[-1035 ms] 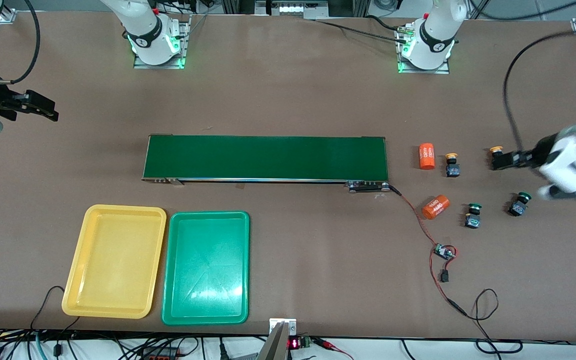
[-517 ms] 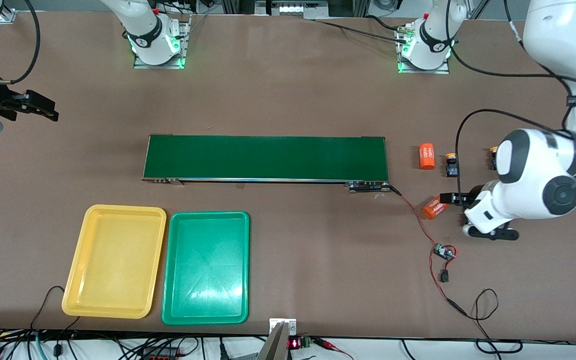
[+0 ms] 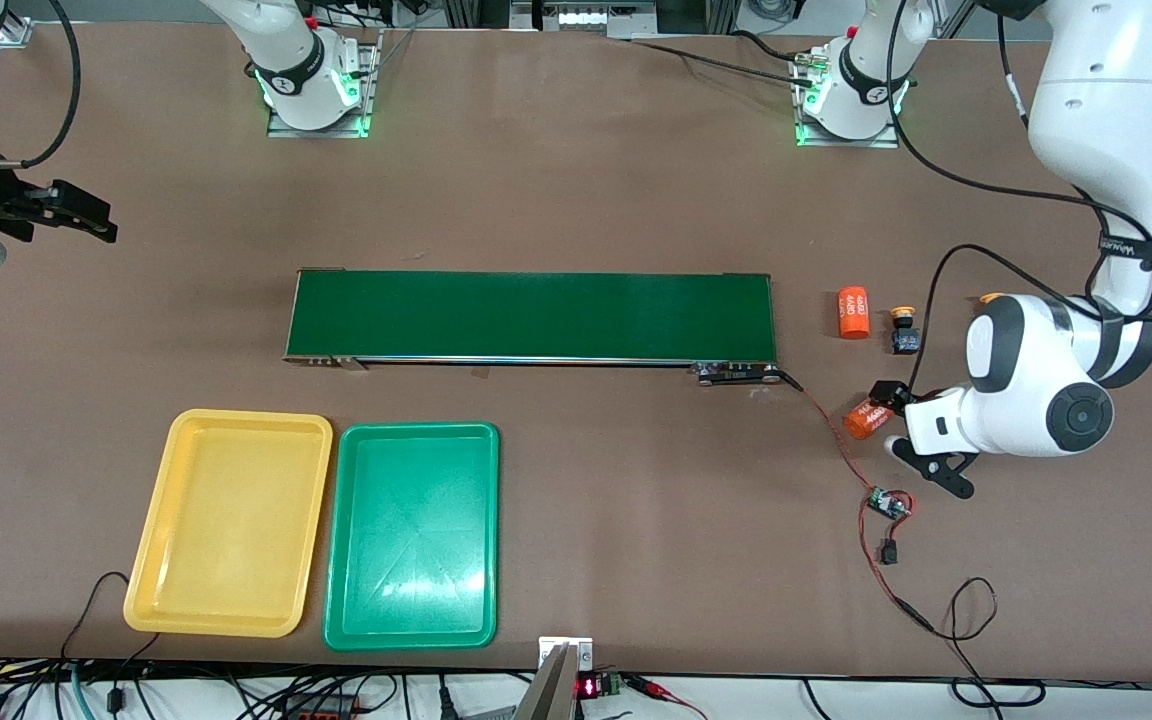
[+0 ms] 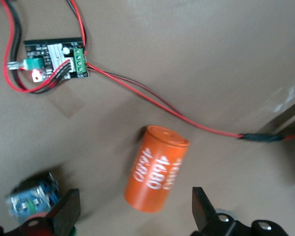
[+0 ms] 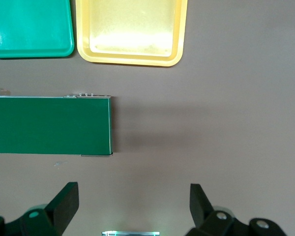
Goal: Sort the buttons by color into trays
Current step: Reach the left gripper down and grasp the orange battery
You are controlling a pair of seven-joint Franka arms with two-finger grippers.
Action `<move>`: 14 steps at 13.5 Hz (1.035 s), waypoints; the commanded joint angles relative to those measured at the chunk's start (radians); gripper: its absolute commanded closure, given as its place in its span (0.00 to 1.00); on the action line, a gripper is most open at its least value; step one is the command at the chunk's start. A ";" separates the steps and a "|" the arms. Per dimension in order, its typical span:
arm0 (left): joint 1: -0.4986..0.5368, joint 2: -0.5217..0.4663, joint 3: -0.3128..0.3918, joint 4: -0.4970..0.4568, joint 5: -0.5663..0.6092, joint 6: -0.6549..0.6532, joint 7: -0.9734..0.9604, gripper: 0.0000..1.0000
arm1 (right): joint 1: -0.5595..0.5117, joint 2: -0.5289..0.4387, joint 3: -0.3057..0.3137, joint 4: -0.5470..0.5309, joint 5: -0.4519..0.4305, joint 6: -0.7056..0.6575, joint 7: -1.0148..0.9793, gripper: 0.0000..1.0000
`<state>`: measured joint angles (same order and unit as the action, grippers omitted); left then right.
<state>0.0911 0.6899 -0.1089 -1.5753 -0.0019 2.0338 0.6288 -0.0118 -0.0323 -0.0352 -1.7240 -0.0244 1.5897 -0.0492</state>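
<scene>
The nearest button (image 4: 32,196) shows only its black body with a blue label, and I cannot tell its cap colour or how its long axis lies. It sits just outside 1 finger of the left gripper (image 4: 135,216), not in the gap. An orange cylinder (image 4: 157,169) lying on its side is what sits between the spread fingers. My judgement is that the coming move turns on lowering the gripper onto the cylinder.

From the front, the left gripper (image 3: 911,435) hangs over the table (image 3: 586,180) near the left arm's end, and that arm is far nearer the buttons. 1 yellow button (image 3: 903,330) is in plain sight and 1 more yellow cap (image 3: 991,298) peeks out past the arm. The arm hides the green ones.

There are 2 cylinders, counting the second cylinder (image 3: 853,312). There are 2 trays near the front edge toward the right arm's end. The yellow tray (image 3: 151,600) is by the corner and the green tray (image 3: 341,620) is beside it. 1 conveyor belt (image 3: 536,315) runs mid-table.

The right gripper (image 5: 132,206) waits, fingers spread, over the edge at its own end.
</scene>
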 commanded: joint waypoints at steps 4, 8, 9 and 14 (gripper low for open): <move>0.018 0.016 -0.021 -0.054 -0.062 0.022 0.091 0.00 | -0.004 -0.009 0.006 -0.009 -0.002 0.001 0.009 0.00; 0.015 0.023 -0.021 -0.066 -0.064 0.051 0.094 0.00 | -0.005 -0.009 0.006 -0.009 -0.002 -0.001 0.009 0.00; 0.016 0.026 -0.021 -0.074 -0.064 0.078 0.095 0.00 | -0.005 -0.008 0.006 -0.009 -0.002 0.001 0.009 0.00; 0.009 0.028 -0.021 -0.097 -0.063 0.108 0.095 0.54 | -0.005 -0.009 0.006 -0.008 -0.002 -0.001 0.009 0.00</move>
<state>0.1010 0.7305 -0.1286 -1.6546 -0.0478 2.1263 0.6976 -0.0118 -0.0321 -0.0352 -1.7241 -0.0243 1.5897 -0.0489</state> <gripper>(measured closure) 0.119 0.000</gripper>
